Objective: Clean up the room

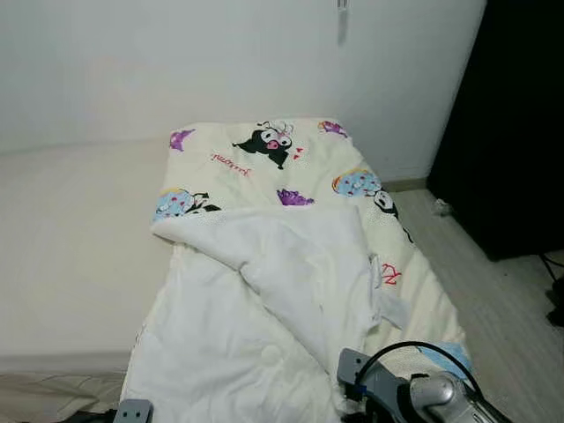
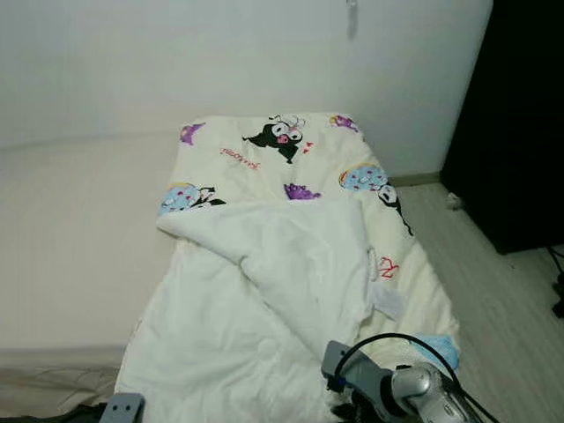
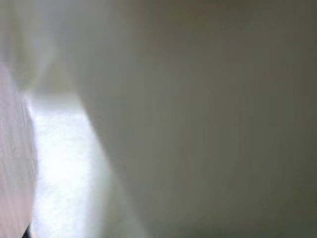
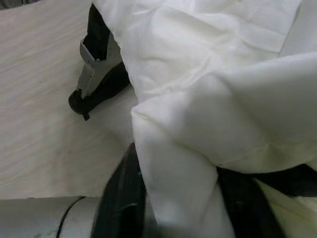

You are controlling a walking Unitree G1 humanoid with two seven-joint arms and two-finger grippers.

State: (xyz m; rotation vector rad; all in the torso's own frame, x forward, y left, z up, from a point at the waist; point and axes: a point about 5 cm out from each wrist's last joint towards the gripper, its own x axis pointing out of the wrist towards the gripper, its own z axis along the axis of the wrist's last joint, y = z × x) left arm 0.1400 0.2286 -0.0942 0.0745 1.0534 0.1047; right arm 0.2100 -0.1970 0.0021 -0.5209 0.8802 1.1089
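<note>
While the robot is bending over the bed, the mattress is lying bare and cream-coloured along the white wall, and the cartoon-print quilt is spreading over its right part, reaching from the wall end down to the near edge. A big corner of the quilt is folded back, so its plain white underside is facing up, and its right edge is drooping toward the pale wood floor beside a tall dark cabinet.

Judging from the task, bed-making looks like the step in hand, with the quilt being gathered or drawn at its near end. The right gripper is working there: in the right wrist view its two black fingers are standing on either side of a thick white fold, apparently clamped on the quilt. From the head, the silver right arm is showing at the quilt's near right corner. The left gripper's own camera is giving a pale blur, so I cannot tell how its fingers are set; a black and grey gripper-like part is poking out from under the cloth.

Next, the fold probably needs pulling flat and square without slipping loose.

No containers are appearing.
</note>
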